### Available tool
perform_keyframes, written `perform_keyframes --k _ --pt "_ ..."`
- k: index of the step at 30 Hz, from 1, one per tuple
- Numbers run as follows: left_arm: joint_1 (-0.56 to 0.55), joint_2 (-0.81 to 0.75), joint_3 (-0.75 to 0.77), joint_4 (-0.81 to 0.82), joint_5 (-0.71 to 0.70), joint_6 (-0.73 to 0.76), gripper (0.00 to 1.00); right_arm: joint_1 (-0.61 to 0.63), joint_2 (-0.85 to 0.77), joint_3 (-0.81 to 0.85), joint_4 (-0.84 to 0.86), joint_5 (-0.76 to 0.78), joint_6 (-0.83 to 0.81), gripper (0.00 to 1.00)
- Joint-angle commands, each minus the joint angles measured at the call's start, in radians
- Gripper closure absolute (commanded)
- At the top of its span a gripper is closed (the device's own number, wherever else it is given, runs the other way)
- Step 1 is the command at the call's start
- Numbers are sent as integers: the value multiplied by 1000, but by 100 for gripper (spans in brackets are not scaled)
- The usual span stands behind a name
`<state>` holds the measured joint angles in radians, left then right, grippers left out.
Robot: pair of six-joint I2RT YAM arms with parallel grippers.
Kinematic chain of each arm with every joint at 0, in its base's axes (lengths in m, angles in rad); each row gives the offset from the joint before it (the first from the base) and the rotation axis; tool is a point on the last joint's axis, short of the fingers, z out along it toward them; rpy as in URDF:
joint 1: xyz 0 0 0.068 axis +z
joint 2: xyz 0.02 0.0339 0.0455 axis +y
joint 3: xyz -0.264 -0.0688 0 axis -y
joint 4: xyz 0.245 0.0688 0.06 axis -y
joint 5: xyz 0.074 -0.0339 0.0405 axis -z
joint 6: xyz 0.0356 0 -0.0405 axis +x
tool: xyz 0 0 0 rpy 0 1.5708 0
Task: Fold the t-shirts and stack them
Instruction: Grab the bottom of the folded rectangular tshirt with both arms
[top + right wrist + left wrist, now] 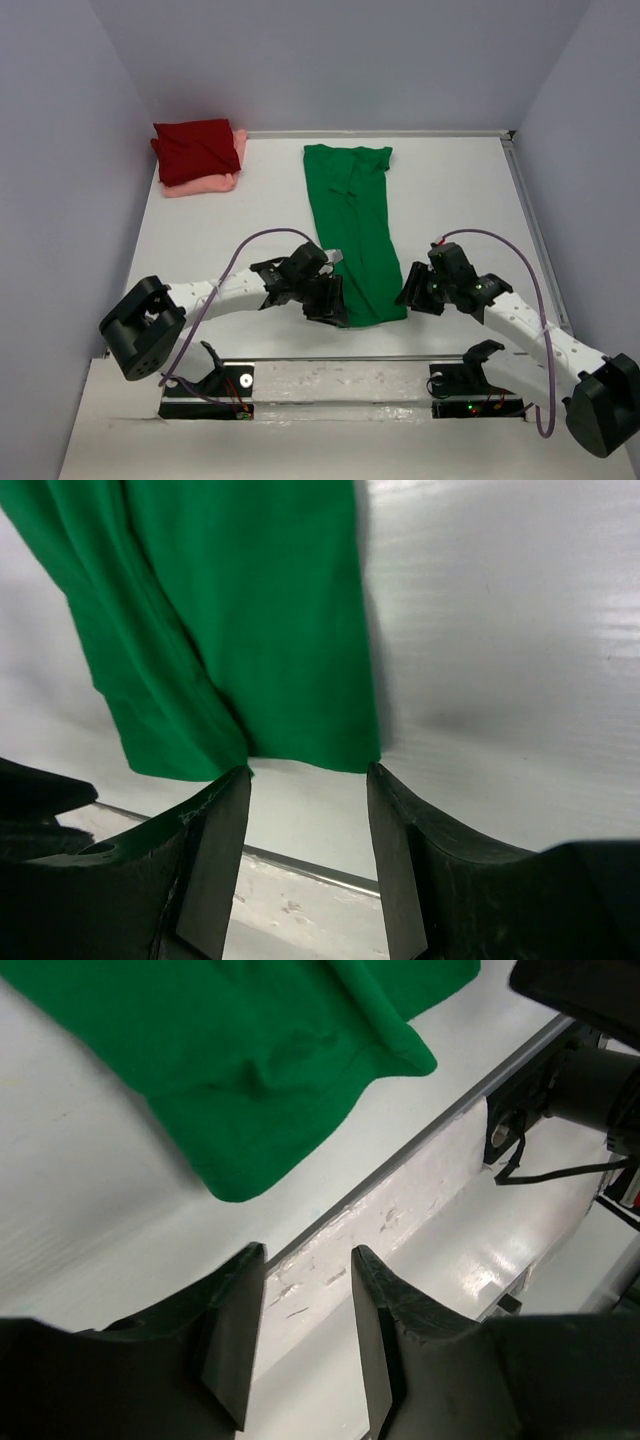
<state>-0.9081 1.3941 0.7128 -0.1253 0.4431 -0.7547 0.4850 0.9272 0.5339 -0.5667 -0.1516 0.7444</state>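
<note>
**Green shirt lies in a long strip; both claws empty at its near hem**

Position of items. The green t-shirt [352, 215] lies mid-surface, already narrowed into a long strip that runs from the far side towards the arm bases. The dark red t-shirt [195, 148] sits folded on top of the salmon pink t-shirt [205, 184] in the far left corner of the surface [460, 200], well apart from the green one.

Claws. The left claw [307, 1255] is spread with nothing between its fingers. The strip's near left corner lies just beyond its tips and apart from them. The right claw [308, 772] is also spread and empty, and the near right corner lies just ahead of its tips. Whether cloth and fingertip touch there cannot be told.

Step in hand, as judged. The strip needs folding across its length, near hem carried to the far end, before it goes onto the corner pile.

Recommendations.
- Bring each claw down over its own corner and pinch every layer, not the top one alone.
- Close both together, so the hem does not skew.
- Lift only enough to clear the cloth beneath, keep the two corners level, and carry them straight along the strip.
- Lay the hem square with the far edge before letting go.
- A one-layer grip would let the lengthwise fold fall open.

Markings. No brand, label or legible writing is visible on the shirts, the claws or the surface.
</note>
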Motion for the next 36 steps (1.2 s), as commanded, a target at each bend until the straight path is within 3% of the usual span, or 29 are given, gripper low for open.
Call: perform_keyframes --k 1,4,36 --pt "-29 -9 -16 33 2 -28 49 50 -33 -63 92 55 56 44" --pt "-32 5 -24 38 -15 -21 43 50 -44 -66 99 61 55 44" --pt "-3 184 40 23 -61 43 44 50 28 -55 143 69 39 44"
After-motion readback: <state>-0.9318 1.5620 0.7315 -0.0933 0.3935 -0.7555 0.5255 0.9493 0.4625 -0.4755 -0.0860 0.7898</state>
